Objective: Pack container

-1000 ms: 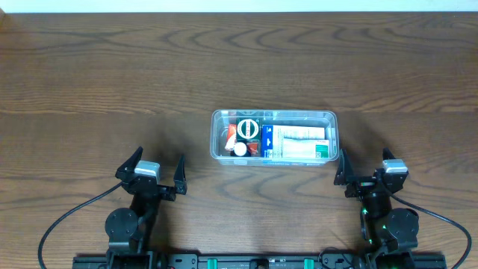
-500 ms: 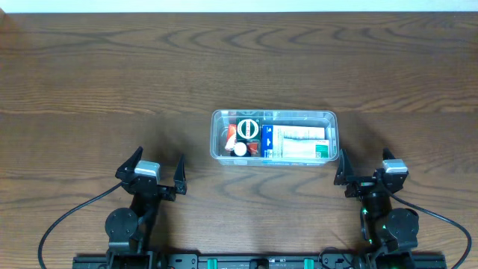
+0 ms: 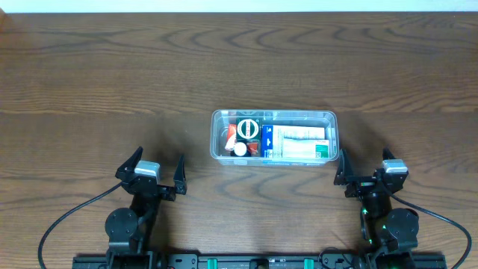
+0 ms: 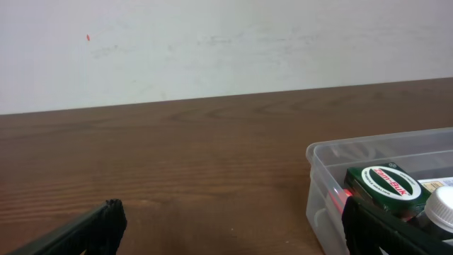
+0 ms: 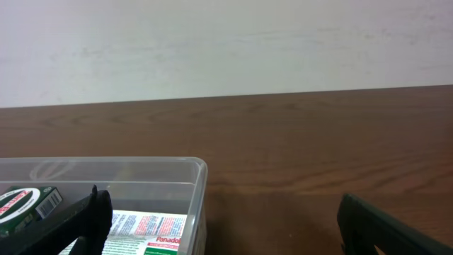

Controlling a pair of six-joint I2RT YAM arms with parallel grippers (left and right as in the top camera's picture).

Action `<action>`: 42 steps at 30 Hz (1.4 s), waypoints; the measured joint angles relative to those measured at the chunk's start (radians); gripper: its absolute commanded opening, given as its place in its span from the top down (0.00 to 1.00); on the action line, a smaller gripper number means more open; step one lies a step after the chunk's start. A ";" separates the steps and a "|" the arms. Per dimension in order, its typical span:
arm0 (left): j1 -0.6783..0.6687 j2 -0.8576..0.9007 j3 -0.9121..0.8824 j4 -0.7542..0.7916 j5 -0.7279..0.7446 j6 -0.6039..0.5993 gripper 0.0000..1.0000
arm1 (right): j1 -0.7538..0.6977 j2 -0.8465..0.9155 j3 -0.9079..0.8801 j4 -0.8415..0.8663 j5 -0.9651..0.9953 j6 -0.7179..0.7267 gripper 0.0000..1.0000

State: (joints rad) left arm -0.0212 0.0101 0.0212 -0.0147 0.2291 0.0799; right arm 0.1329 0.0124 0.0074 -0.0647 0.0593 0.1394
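Near edge, left: left gripper [image 3: 158, 160], spread wide, holding nothing.
Near edge, right: right gripper [image 3: 364, 158], likewise wide apart and empty.
Mid-table, between the right gripper and the left: container [image 3: 272, 113], clear and thin-walled, holding a green box [image 3: 248, 128], a white-capped bottle [image 3: 240, 149] and a white carton [image 3: 299, 142].
Handling, as judged: light, somewhat flexible, smooth-sided, prone to slide. Best hold: rim at a short end, gentle squeeze.

The container [image 3: 273, 113] sits on the table [image 3: 112, 75]; inside lie a green box [image 3: 248, 128], a bottle [image 3: 240, 149], a white box [image 3: 299, 141] and something red, perhaps a tube; left gripper [image 3: 159, 155] and right gripper [image 3: 364, 154] gape, empty.
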 measured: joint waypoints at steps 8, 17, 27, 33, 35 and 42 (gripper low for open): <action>0.000 0.000 0.000 0.000 0.000 0.000 0.02 | 0.000 0.000 0.000 0.000 0.000 -0.016 0.01; 0.000 0.000 0.000 0.000 0.000 0.000 0.02 | 0.000 0.000 0.000 0.000 0.000 -0.109 0.01; 0.000 0.000 0.000 0.000 0.000 0.000 0.02 | -0.007 0.000 0.000 0.000 -0.002 -0.129 0.01; 0.000 0.000 0.000 0.000 0.000 0.000 0.02 | -0.044 0.000 0.000 -0.001 -0.004 -0.125 0.01; 0.000 0.000 0.000 0.000 0.000 0.000 0.02 | -0.055 0.000 0.000 -0.001 -0.003 -0.125 0.01; 0.000 0.000 0.000 0.000 0.000 0.000 0.02 | -0.095 0.000 0.000 -0.001 -0.006 -0.124 0.01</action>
State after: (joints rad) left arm -0.0212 0.0101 0.0212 -0.0147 0.2291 0.0799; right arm 0.0376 0.0124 0.0074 -0.0654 0.0528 0.0154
